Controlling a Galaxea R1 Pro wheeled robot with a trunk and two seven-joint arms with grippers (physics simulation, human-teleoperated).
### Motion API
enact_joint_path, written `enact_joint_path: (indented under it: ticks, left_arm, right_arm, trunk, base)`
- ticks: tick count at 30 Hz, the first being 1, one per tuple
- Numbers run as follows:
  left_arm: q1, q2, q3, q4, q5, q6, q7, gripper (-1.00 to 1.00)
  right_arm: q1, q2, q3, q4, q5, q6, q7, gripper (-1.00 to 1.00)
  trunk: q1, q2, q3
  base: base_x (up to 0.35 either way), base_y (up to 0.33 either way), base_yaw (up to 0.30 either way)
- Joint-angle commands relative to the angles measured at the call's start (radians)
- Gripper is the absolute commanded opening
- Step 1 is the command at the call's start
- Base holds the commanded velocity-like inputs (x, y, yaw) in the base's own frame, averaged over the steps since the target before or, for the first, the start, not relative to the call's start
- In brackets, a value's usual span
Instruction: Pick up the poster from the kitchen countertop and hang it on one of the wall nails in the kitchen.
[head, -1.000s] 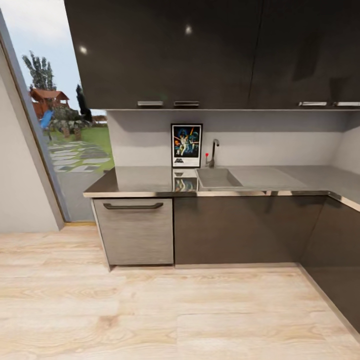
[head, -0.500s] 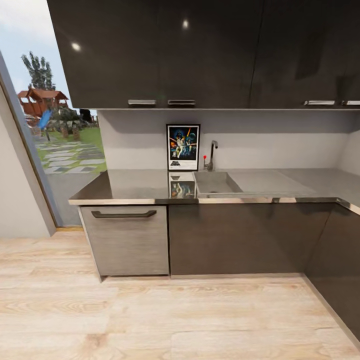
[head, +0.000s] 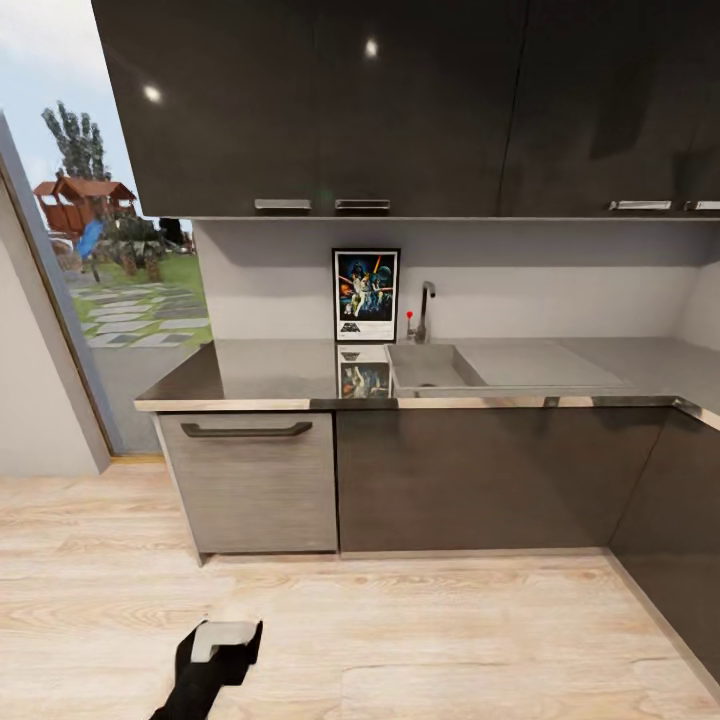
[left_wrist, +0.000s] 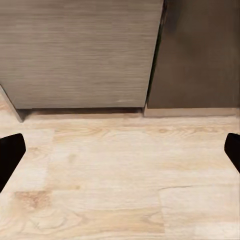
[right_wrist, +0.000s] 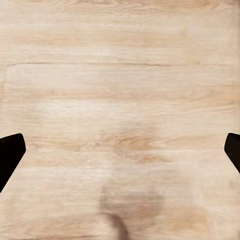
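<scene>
The poster (head: 366, 295) stands upright on the kitchen countertop (head: 270, 370), leaning against the back wall just left of the sink (head: 432, 366) and chrome tap (head: 426, 310). Its black frame, white border and blue space art show clearly, and a fainter mirror image lies on the glossy slab below it. My left arm (head: 215, 655) rises at the bottom of the head view, low over the floor and far from the poster. The left gripper (left_wrist: 120, 155) is open, facing the base cabinets. The right gripper (right_wrist: 120, 155) is open above bare wooden floor.
Dark wall cabinets (head: 400, 100) hang over the counter. Below it are a grey drawer front with a handle (head: 248, 430) and dark cabinet doors (head: 480, 480). A tall window (head: 110, 280) stands to the left. The counter turns toward me at the right (head: 700, 410). Light wooden floor lies between me and the cabinets.
The camera came closer to the counter a second ago and has since held still. My left arm has risen into the bottom of the head view.
</scene>
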Motion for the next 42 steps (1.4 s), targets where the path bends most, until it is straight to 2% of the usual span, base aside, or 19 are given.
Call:
enact_joint_path:
  ticks: [1,2,4,5,8,10,14,15,18,20,27,28,30,34,35,37,41,42]
  left_arm:
    - [0.0,-0.013,-0.006,-0.058,0.0,0.055,0.0,1.0]
    - [0.0,-0.043,-0.015,-0.143,0.0,0.132,0.0,1.0]
    - [-0.005,-0.071,-0.021,-0.195,-0.001,0.187,-0.001,1.0]
    - [-0.024,-0.095,-0.025,-0.229,-0.001,0.226,-0.001,1.0]
    - [-0.091,-0.117,-0.028,-0.258,-0.001,0.278,-0.002,1.0]
    - [-0.227,-0.13,-0.03,-0.274,0.001,0.397,-0.004,1.0]
    - [-0.37,-0.136,-0.03,-0.276,0.001,0.529,-0.029,1.0]
    - [-0.49,-0.138,-0.03,-0.265,0.001,0.622,-0.086,1.0]
    - [-0.606,-0.139,-0.03,-0.236,-0.001,0.703,-0.165,1.0]
    - [-0.746,-0.139,-0.028,-0.156,-0.002,0.767,-0.281,1.0]
    - [-0.944,-0.132,-0.024,0.039,-0.002,0.8,-0.467,1.0]
    - [-0.967,-0.127,-0.021,0.064,-0.002,0.802,-0.496,1.0]
    - [-1.045,-0.065,-0.014,0.149,-0.002,0.805,-0.683,1.0]
    - [-1.105,0.001,-0.011,0.225,-0.003,0.804,-0.879,1.0]
    - [-1.128,0.028,-0.009,0.262,-0.002,0.8,-0.951,1.0]
    - [-1.149,0.063,-0.007,0.298,0.0,0.779,-1.03,1.0]
    - [-1.163,0.106,0.006,0.332,0.0,0.715,-1.184,1.0]
    - [-1.166,0.12,0.009,0.349,-0.002,0.678,-1.255,1.0]
  right_arm:
    - [0.0,-0.005,0.0,0.0,0.001,-0.007,0.0,1.0]
    - [0.0,-0.012,0.0,0.0,0.001,-0.022,0.0,1.0]
    - [0.0,-0.018,0.0,0.0,0.001,-0.045,0.0,1.0]
    - [0.001,-0.021,0.001,0.001,0.002,-0.072,0.0,1.0]
    - [0.002,-0.024,0.001,0.001,0.003,-0.101,0.0,1.0]
    - [0.002,-0.026,0.001,0.002,0.003,-0.118,0.0,1.0]
    - [0.002,-0.026,0.002,0.002,0.004,-0.126,-0.001,1.0]
    - [0.003,-0.026,0.005,0.002,0.006,-0.128,0.0,1.0]
    - [0.003,-0.026,0.007,0.002,0.006,-0.129,0.0,1.0]
    - [0.003,-0.026,0.009,0.002,0.007,-0.13,0.001,1.0]
    - [0.003,-0.026,0.01,0.002,0.008,-0.13,0.002,1.0]
    - [0.003,-0.026,0.01,0.002,0.008,-0.13,0.002,1.0]
    - [0.003,-0.026,0.01,0.002,0.01,-0.13,0.002,1.0]
    - [0.003,-0.027,0.01,0.001,0.01,-0.131,0.002,1.0]
    - [0.003,-0.027,0.01,0.001,0.01,-0.131,0.002,1.0]
    - [0.003,-0.027,0.01,0.001,0.01,-0.131,0.002,1.0]
    - [0.003,-0.027,0.009,0.0,0.01,-0.131,0.002,1.0]
    - [0.003,-0.027,0.009,0.0,0.01,-0.131,0.002,1.0]
  trunk:
    - [0.0,0.0,-0.001]
    - [0.0,0.0,-0.001]
    - [0.0,0.0,-0.001]
    - [0.0,0.0,-0.001]
    - [0.0,0.0,-0.001]
    - [0.0,0.0,-0.001]
    - [0.0,0.0,-0.001]
    - [0.0,0.0,-0.001]
    - [0.0,0.0,-0.001]
    - [0.0,0.0,-0.001]
    - [0.0,0.0,-0.001]
    - [0.0,0.0,-0.001]
    - [0.0,0.0,-0.001]
    - [0.0,0.0,-0.001]
    - [0.0,0.0,-0.001]
    - [0.0,0.0,-0.001]
    - [0.0,0.0,-0.001]
    - [0.0,0.0,-0.001]
  base:
    - [0.002,-0.001,0.0]
    - [0.002,0.0,0.0]
    - [0.001,0.0,0.0]
    - [0.0,0.0,0.0]
    - [0.0,0.0,0.0]
    - [0.0,0.0,0.0]
    - [0.0,0.0,0.0]
    - [0.0,0.0,0.0]
    - [0.0,0.0,0.0]
    - [0.0,0.0,0.0]
    - [0.0,0.0,0.0]
    - [0.0,0.0,0.0]
    - [0.0,0.0,0.0]
    - [0.0,0.0,0.0]
    - [0.0,0.0,0.0]
    - [0.0,0.0,0.0]
    - [0.0,0.0,0.0]
    - [0.0,0.0,0.0]
